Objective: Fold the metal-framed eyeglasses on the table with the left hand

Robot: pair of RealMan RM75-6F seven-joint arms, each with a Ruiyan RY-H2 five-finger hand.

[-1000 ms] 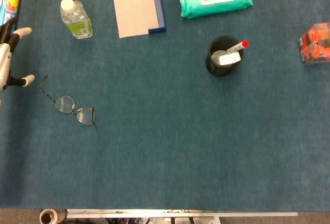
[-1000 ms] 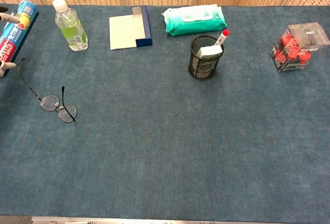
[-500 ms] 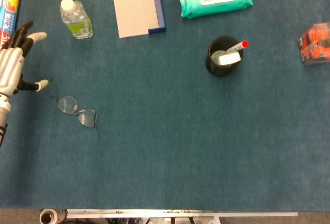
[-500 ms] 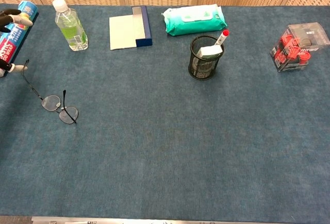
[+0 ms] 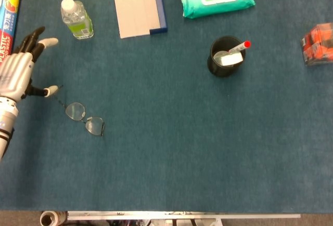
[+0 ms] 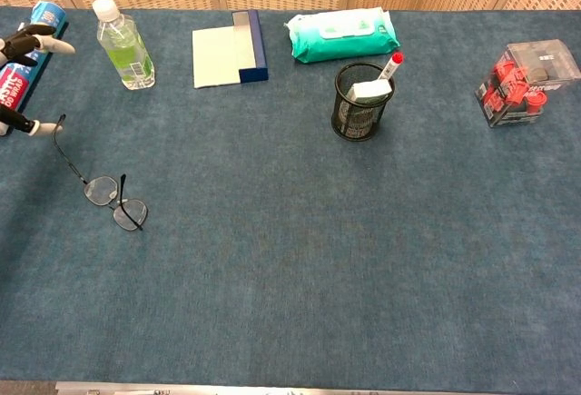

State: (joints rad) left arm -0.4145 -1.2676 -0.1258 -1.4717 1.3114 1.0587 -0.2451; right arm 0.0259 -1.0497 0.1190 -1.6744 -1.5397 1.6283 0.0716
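We see the left hand (image 5: 18, 72) at the left side of the table (image 5: 182, 148), fingers spread wide and holding nothing — its thumb tip sits right by one arm of the eyeglasses (image 5: 83, 118). The eyeglasses lie on the blue cloth, arms still open.

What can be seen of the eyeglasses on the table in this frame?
The eyeglasses are thin, dark and metal-framed with two roundish clear lenses. They lie on the blue table near its left side, in front of the bottle. Both temples look unfolded: one stands out from the near lens, the other runs toward the left hand, whose thumb tip is at or touching its end. Nothing else touches them.
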